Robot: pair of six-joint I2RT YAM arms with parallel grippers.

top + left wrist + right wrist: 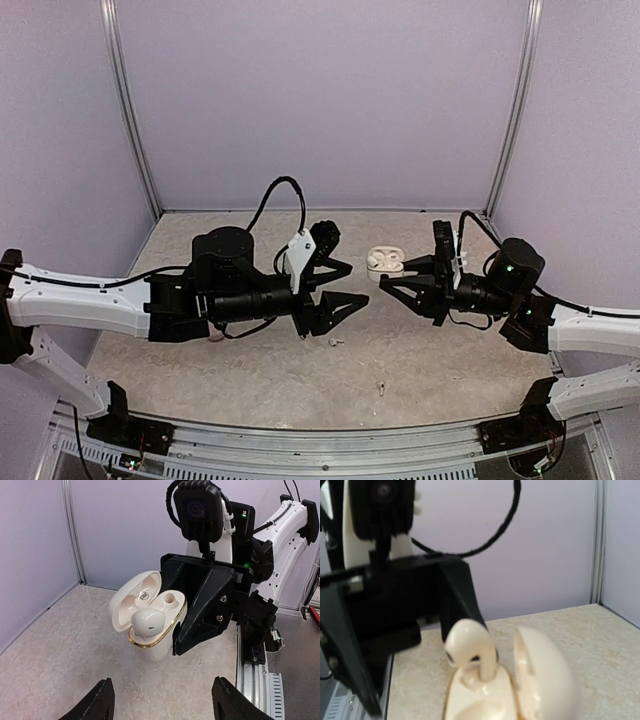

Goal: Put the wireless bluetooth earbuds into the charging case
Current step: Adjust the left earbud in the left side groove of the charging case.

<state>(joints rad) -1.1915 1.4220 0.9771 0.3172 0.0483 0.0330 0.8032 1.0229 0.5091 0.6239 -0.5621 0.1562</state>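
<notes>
The open white charging case (385, 262) with a gold rim is held off the table by my right gripper (393, 276), which is shut on it. In the left wrist view, one black finger (202, 612) presses the case's (150, 615) right side. One white earbud (147, 621) sits in one slot; the other slot is empty. The right wrist view shows this earbud (469, 647) standing in the case (485, 700), with my own fingers out of frame. My left gripper (357, 286) is open and empty, facing the case, with its fingertips (100, 700) spread wide. Two loose earbuds (336, 341) (380, 386) lie on the table.
The marbled tabletop (250, 370) is enclosed by lilac walls with metal corner posts (130, 110). A metal rail (255, 680) runs along the near edge beside the right arm's base. The two grippers face each other closely at mid-table.
</notes>
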